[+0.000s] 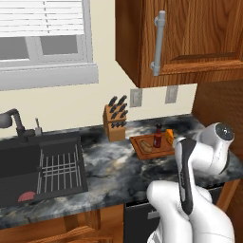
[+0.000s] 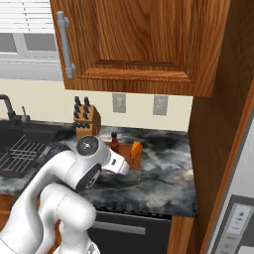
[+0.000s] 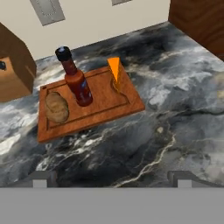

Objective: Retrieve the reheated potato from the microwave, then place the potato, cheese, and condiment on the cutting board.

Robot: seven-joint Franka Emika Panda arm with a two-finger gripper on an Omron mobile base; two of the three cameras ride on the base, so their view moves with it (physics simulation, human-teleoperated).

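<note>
**Ana:** Three things sat on the cutting board (image 3: 103, 114) at that moment: the potato (image 3: 57, 106) at one end, the condiment (image 3: 76, 79) upright near the middle, and the cheese (image 3: 115, 70) on edge at the other end. All three stood apart from one another, inside the groove.

**Ben:** And the gripper (image 3: 111, 180)?

**Ana:** Its finger tips stood wide apart at the bottom of the hand view, with nothing between them. It hung above the dark marble counter (image 3: 175, 113), on the near side of the board and well clear of it.

**Ben:** So which way did the things lie from it?

**Ana:** Ahead of the tips and off to the potato's side, as the hand view showed it. The board's long axis ran roughly across that view, slightly skewed, so potato, bottle and cheese lined up side to side rather than toward the hand. In the left base view the board (image 1: 142, 153) lay between the knife block (image 1: 115, 121) and the arm's elbow.

**Ben:** Anything left to do, then?

**Ana:** By my reading, no. With all three on the board and the jaws empty, the placing looked finished. If another move was coming, I would expect only a retreat, away from the board, since the bottle looked the easiest thing to topple.
</note>
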